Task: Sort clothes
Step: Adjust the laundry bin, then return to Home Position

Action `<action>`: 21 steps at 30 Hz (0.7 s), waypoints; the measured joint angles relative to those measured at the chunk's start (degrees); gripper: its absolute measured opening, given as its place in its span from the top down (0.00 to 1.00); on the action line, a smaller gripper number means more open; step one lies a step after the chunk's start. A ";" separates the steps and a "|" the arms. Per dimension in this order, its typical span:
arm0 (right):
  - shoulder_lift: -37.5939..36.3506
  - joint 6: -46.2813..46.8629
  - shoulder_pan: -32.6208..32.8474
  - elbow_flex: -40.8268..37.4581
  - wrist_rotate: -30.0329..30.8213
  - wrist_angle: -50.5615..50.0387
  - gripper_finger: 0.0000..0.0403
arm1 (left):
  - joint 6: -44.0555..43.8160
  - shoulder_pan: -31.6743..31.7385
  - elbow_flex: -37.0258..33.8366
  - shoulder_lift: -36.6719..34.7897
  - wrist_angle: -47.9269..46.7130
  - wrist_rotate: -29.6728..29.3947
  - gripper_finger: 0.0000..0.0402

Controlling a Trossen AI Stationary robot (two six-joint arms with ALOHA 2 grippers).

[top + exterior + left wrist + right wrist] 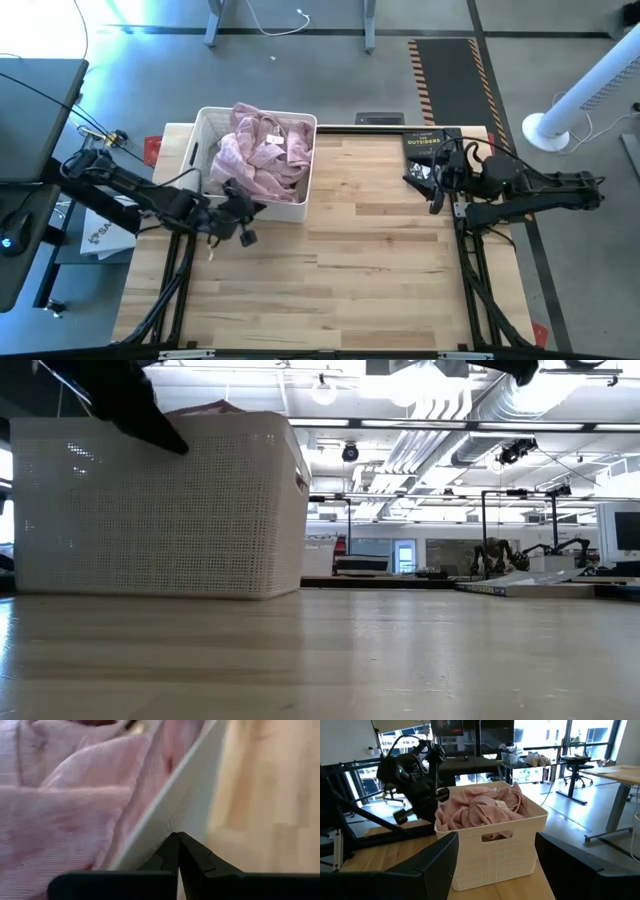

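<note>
High view: left gripper pinched shut, empty, at basket near rim, just outside wall, pink garment heaped inside. Right gripper partly open, empty, over book. Risk: shut fingers snag rim, shove basket.

The high camera looks straight down on the whole tabletop and both arms. The low camera sits at tabletop height, facing level into the room, close beside the basket. The left wrist camera is pressed near the basket's rim, over the pink garment. The right wrist camera faces the basket across the tabletop from farther off.
</note>
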 joint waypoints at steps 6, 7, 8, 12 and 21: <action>0.00 -1.45 0.00 0.00 0.11 1.49 0.35 | 3.32 4.07 -0.26 1.38 -3.55 -3.71 1.00; 0.00 -2.16 0.00 0.00 0.13 1.68 0.35 | 4.05 4.59 -0.31 1.22 -3.89 -4.08 1.00; 0.00 -2.42 0.00 0.00 0.11 1.91 0.35 | 4.42 5.14 -0.31 0.89 -4.15 -4.26 1.00; -0.01 -2.58 0.00 0.00 0.10 2.31 0.35 | 4.96 6.30 -0.31 -0.81 -4.00 -2.99 1.00; -0.18 -1.73 0.04 0.00 -4.46 2.95 0.35 | 6.83 -4.78 2.92 -6.14 7.77 -0.70 1.00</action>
